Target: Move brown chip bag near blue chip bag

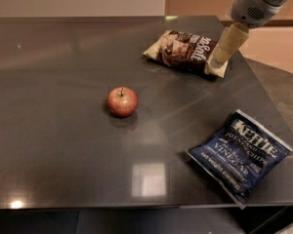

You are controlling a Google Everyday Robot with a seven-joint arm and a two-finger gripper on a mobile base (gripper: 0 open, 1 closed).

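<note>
Reaching in from the upper right corner, a grey robot arm (256, 6) points its cream-coloured gripper (219, 57) down and to the left, over a dark, glossy table (63, 155). The gripper's tip shows at the right-hand cream end of the brown bag (183, 50); whether it is touching the bag or is somewhere above it is not clear. Whether the gripper is open or closed cannot be told from this angle, since it shows as one cream shape. The brown bag lies flat near the far edge of the table, right of centre, with its long side running left to right and tilted slightly, its white script lettering facing up. The blue bag (239, 155) lies flat near the front right corner of the table, well apart from the brown bag, turned at a slant so one corner points to the front edge. Its white "Kettle" logo and the word "Vinegar" face up. A red apple (122, 101) stands upright near the middle of the table, stem up, to the left of both bags and touching neither. Soft light patches reflect off the tabletop near the front edge. Behind the table a pale wall shows on the left and a warmer tan surface on the right.
</note>
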